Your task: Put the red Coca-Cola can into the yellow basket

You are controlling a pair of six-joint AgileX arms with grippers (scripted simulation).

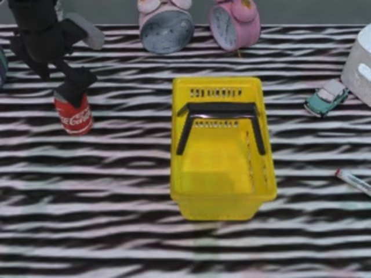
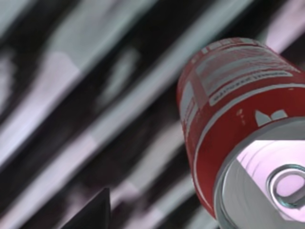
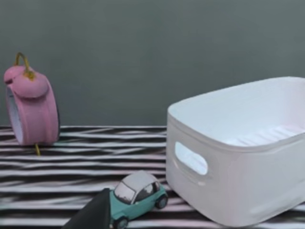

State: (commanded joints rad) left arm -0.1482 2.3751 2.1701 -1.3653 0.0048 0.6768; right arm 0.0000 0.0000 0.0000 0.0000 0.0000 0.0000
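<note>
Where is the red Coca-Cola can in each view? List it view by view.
Top view: the red Coca-Cola can stands at the left, under the left arm's pincer.
Left wrist view: the can fills the right side, close up.
Right wrist view: not in it.
Shared landmark: the black-and-white striped tablecloth.

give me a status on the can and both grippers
Left gripper right over the can, grip unclear. Can upright on table, left of basket. Right gripper out of view. Path to basket open.

The left gripper covers the top of the red Coca-Cola can, so its fingers can't be made out. The white bin and a pen-like object run off the table's right edge.
</note>
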